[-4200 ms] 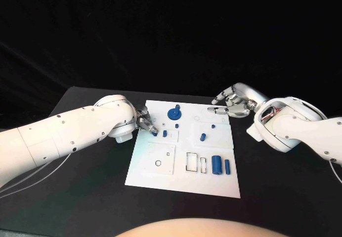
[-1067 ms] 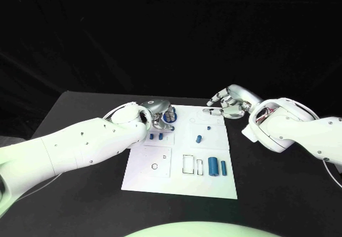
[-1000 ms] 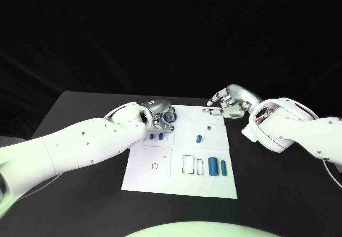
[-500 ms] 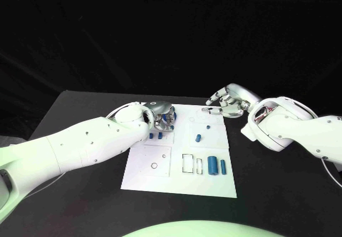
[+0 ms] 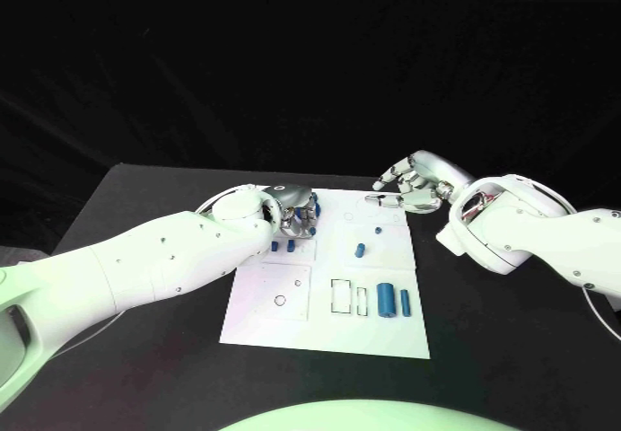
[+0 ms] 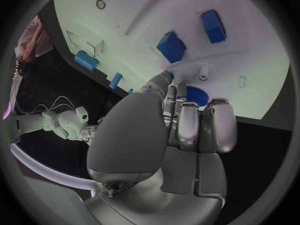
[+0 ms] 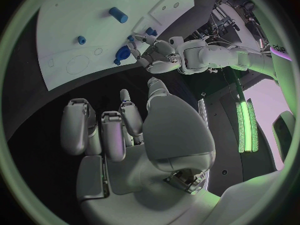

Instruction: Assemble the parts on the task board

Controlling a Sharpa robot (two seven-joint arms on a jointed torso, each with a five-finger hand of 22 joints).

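The head camera looks down on the whole task board (image 5: 330,314); both wrist cameras sit close behind their hands, sharing that board.

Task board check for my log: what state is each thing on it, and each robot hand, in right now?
Task board: flat on table.
Left robot hand: fingers around the small blue peg beside the gear.
Right robot hand: curled, empty, off the board's far corner.
Large blue cylinder: lying loose.
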